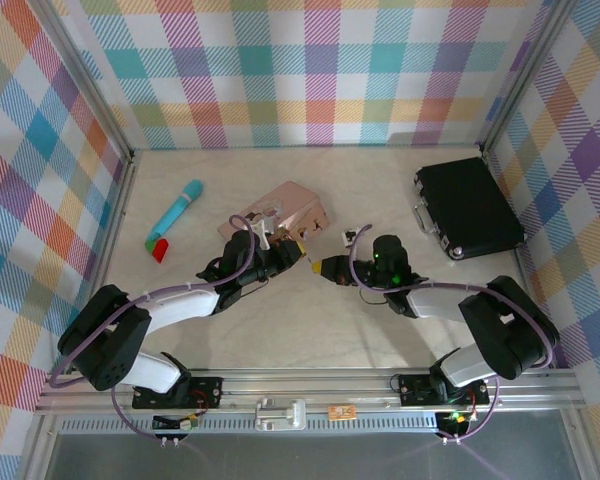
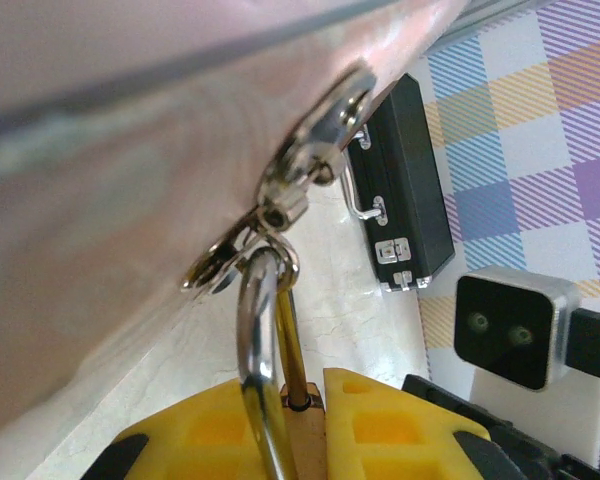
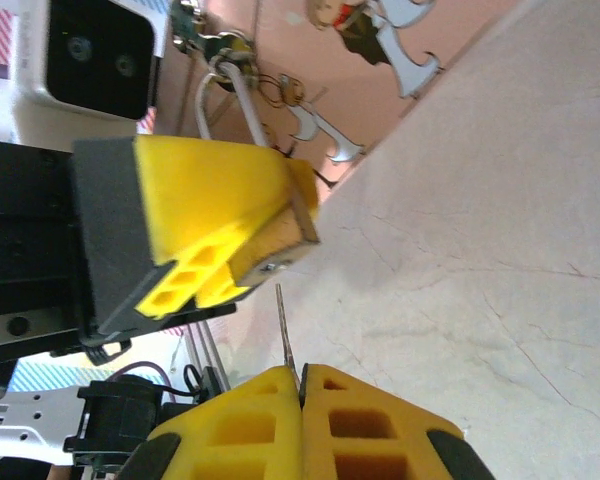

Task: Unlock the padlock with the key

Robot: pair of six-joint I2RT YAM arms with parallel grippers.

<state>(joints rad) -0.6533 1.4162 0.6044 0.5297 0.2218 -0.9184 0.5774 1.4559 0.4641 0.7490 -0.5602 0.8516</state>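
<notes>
The padlock [image 2: 302,422] is clamped by its brass body between the yellow pads [image 2: 210,430] of the left gripper [image 1: 292,252], which is closed on it. Its thin shackle [image 2: 258,340] is seen rising out of the pads and passing through a small ring on the metal clasp [image 2: 315,150] of the pink tin [image 1: 280,208], so the padlock is held just off the tin's near edge, at the middle of the table [image 1: 310,330].

The key [image 3: 284,330] is pinched between the yellow pads [image 3: 370,420] of the right gripper [image 3: 302,385], which is closed on it, with only a thin grey sliver left showing above them. In the right wrist view the key's tip is pointed up at the padlock's lower end and is placed just beside it; whether the two are touching cannot be told.

A black case [image 1: 467,207] is seen lying at the far right of the table, well apart from both grippers. A turquoise tube [image 1: 177,213] is seen lying at the far left.
</notes>
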